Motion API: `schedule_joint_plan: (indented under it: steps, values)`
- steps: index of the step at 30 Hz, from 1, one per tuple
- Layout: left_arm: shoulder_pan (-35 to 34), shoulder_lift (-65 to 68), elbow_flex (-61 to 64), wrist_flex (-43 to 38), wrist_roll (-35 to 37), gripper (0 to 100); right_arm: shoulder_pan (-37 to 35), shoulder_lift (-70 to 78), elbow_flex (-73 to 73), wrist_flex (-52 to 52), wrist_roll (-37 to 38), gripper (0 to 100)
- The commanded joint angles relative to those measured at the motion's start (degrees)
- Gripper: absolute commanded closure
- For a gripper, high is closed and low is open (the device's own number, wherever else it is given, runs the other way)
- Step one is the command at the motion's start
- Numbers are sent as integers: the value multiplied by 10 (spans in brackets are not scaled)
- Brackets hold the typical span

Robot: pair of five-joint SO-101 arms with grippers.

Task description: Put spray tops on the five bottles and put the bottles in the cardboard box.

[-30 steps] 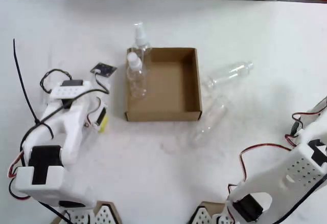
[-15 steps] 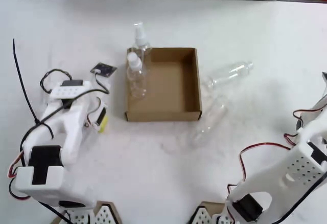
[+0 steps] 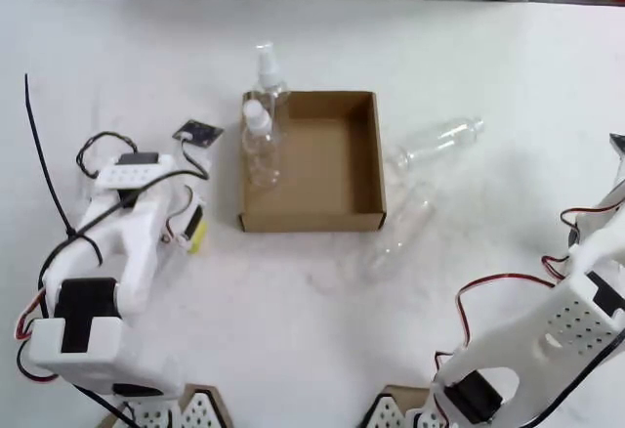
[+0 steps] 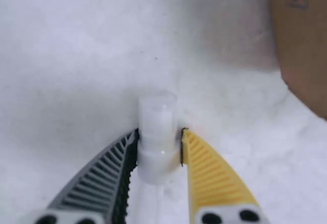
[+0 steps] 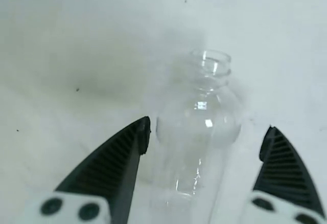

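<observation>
Cardboard box (image 3: pixel 356 159): brown, shallow, open top, sits mid worktop (image 3: pixel 469 47).

First capped bottle (image 3: pixel 260 149): clear plastic body with a white spray top. It lies inside the box along the box's left wall.

Second capped bottle (image 3: pixel 270 74): same clear body and white sprayer, at the box's far left corner. Cannot tell whether it is just outside the box or against the rim.

Two uncapped bottles lie on their sides right of the box.
- Upper bare bottle (image 3: pixel 437 143): clear, near the box's right wall, threaded neck pointing away from the box.
- Lower bare bottle (image 3: pixel 398 228): just off the box's near right corner. It is very faint against the white worktop and the neck end is unclear.

Left arm (image 3: pixel 117 242) is left of the box, near its front left corner. Left fingers (image 4: pixel 209 168), one grey and one yellow, are closed on a loose spray top (image 4: pixel 156 132). The top is translucent white, a narrow cylinder over a wider collar, pinched at the collar. The box's side wall is close by in the left wrist view.

Right arm (image 3: pixel 547 340) is well right of the box, on the near side. Right fingers (image 5: pixel 117 157), black and ribbed, are spread wide around an open-necked bottle (image 5: pixel 196 132) and touch neither side of it. The bottle is transparent with a rounded shoulder and a threaded mouth, has no top, and lies on the worktop. Where it lies relative to the box, cannot tell.
</observation>
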Motion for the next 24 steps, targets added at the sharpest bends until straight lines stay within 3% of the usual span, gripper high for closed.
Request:
schedule_joint_plan:
  steps: [1, 13, 22, 24]
  values:
    - [-16, 4, -9, 8, -9, 979, 1, -38, 4, 2, 32, 690]
    - [-16, 4, -9, 8, -9, 979, -4, -39, 59, -88, 49, 695]
    - [-16, 4, -9, 8, -9, 979, 0, -38, 56, -88, 46, 972]
    - [-16, 4, -9, 8, -9, 979, 0, -44, 55, -88, 46, 981]
